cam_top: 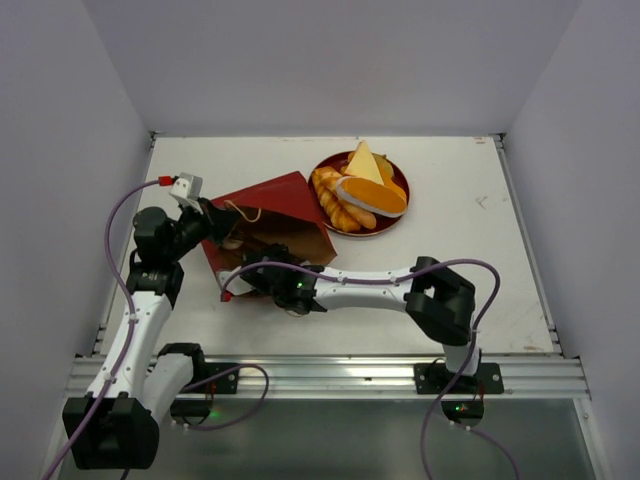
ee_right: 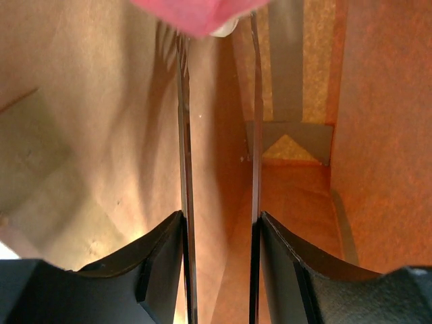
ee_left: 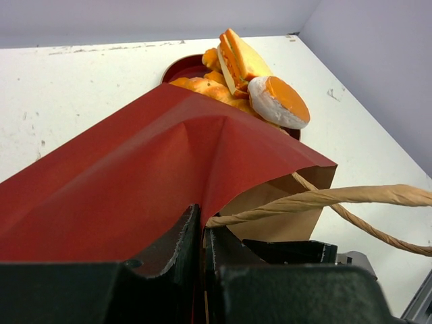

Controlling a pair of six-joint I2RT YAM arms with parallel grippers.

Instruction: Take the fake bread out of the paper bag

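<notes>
White matt table point(cam_top: 480, 270), scuffed, with plain pale walls on three sides.

We note one paper bag point(cam_top: 275, 205), dark red outside and brown kraft inside, lying on its side left of table centre. Its mouth faces the near edge and one upper panel is lifted into a creased tent. We cannot fix its long axis under the arms.

Left gripper point(ee_left: 202, 216) sits at the bag's left edge, jaws all but closed, pinching the red paper rim. Right gripper point(ee_right: 217, 34) is inside the bag through the mouth. Its two thin fingers are parallel with a narrow gap. A blurred pink shape point(ee_right: 196, 13) lies across the tips, and we cannot tell whether it is gripped.

One round dark red plate point(cam_top: 385, 228) sits just right of the bag's far corner and carries the fake bread point(cam_top: 360, 195). We can separate three pieces: a knobbly braided loaf point(cam_top: 333, 205) with its long axis running roughly far-to-near, a white-rimmed orange bun point(cam_top: 372, 196), and a yellow wedge point(cam_top: 365, 163) pointing away from us. The pile overlaps, so the full count is unclear.

One twisted tan cord handle point(ee_left: 324, 197) loops from the bag mouth.
</notes>
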